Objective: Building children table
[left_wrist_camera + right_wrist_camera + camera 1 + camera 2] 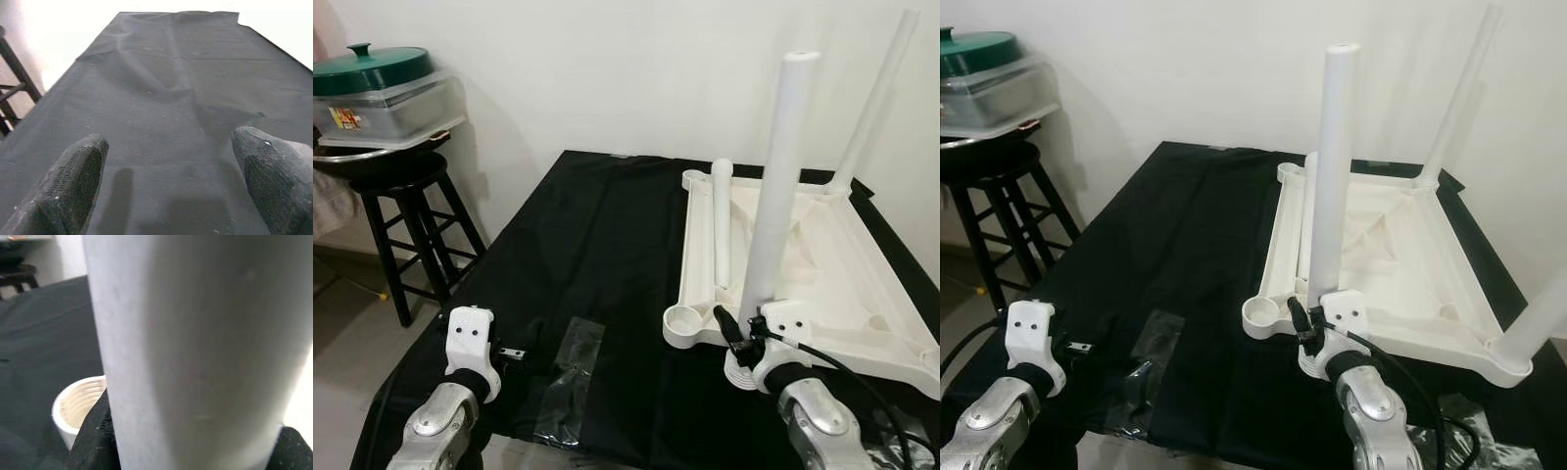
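The white tabletop (832, 284) lies upside down on the black cloth (587, 255). My right gripper (744, 338) is shut on a white leg (773, 186), holding it upright at the tabletop's near edge. The leg's ribbed base is just right of the empty threaded corner socket (683, 321). The right wrist view shows the leg (195, 347) between the fingers (95, 440), with the socket (73, 404) beside it. One leg (876, 98) stands in the far right corner, another (1542, 318) in the near right corner. A loose leg (722, 225) lies in the tabletop. My left gripper (171, 176) hovers open over bare cloth.
A black stool (406, 211) at the left carries a clear container (391, 113) and a green lidded pot (367, 70). A clear plastic bag (568, 377) lies on the cloth between my arms. A white wall stands behind. Floor shows past the cloth's left edge.
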Controlling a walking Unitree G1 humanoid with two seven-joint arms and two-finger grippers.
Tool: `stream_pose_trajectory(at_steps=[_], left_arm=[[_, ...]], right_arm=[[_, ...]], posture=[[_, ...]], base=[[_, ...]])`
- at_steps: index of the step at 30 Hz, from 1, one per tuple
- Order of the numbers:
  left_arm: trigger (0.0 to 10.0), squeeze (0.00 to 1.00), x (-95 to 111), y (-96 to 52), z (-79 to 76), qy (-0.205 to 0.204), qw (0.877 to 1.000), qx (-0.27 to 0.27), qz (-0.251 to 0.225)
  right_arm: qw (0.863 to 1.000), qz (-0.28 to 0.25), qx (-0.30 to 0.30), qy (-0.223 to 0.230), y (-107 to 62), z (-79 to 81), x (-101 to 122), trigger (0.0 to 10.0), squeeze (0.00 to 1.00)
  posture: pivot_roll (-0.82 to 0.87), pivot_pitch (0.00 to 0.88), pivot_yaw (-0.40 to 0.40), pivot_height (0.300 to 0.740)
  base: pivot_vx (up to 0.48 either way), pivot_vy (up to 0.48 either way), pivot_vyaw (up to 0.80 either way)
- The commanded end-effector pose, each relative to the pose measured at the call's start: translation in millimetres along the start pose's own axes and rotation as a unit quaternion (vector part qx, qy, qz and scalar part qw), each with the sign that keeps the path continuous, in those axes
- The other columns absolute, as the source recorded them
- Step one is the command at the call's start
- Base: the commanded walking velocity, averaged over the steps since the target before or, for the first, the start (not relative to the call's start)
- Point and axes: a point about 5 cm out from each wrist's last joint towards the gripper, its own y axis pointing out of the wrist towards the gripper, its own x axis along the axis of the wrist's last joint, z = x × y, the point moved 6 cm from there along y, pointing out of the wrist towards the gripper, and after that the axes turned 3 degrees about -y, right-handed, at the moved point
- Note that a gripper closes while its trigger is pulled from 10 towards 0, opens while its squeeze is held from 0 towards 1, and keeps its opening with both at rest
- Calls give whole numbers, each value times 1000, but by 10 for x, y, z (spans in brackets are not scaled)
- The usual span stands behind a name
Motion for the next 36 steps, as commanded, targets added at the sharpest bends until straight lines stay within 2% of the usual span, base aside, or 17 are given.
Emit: stream_pose_trajectory(at_steps=[1,2,3,4,5,8,9,10,12,16,23,36], left_arm=[[10000,0,-50,-15,30,10,1000,1,7],[10000,0,-50,-15,30,10,1000,1,7],[10000,0,-71,-23,21,10,1000,-1,11],[10000,0,-104,-38,-5,8,1000,-6,15],[10000,0,-161,-62,-69,4,1000,-14,23],[10000,0,-183,-72,-101,1,1000,-17,26],[10000,0,-207,-91,-158,-3,999,-26,29],[10000,0,-207,-91,-158,-3,999,-26,29],[10000,0,-232,-114,-212,-5,999,-34,31],[10000,0,-241,-113,-196,-5,999,-35,29],[10000,0,-254,-108,-214,0,999,-44,28],[10000,0,-252,-109,-217,-2,999,-43,27]], right_arm=[[999,-11,34,21,-11,145,28,10000,0],[999,-11,34,21,-11,145,28,10000,0],[998,-13,56,37,-30,236,41,10000,0],[995,-18,89,52,-66,379,66,10000,0],[987,-25,137,75,-139,599,105,10000,0],[984,-28,155,85,-172,688,122,10000,0],[982,-23,166,84,-202,776,91,10000,0],[982,-23,166,84,-202,776,91,10000,0],[982,-10,174,68,-239,893,-4,10000,0],[985,-8,166,55,-226,892,-50,10000,0],[987,-9,158,25,-203,785,-65,10000,0],[988,-9,156,11,-183,733,-53,10000,0]], posture=[[-83,0,0,740],[-83,0,0,740],[-83,0,0,740],[-84,0,0,740],[-84,0,-29,740],[-84,0,-30,740],[-86,0,-29,740],[-86,0,-29,740],[-80,0,-29,740],[-83,0,-27,740],[-83,0,-31,740],[-81,0,-34,740]], base=[[0,0,0],[0,0,0],[0,0,0],[0,0,0],[0,0,0],[0,0,0],[0,0,0],[0,0,0],[0,0,0],[0,0,0],[0,0,0],[0,0,0]])
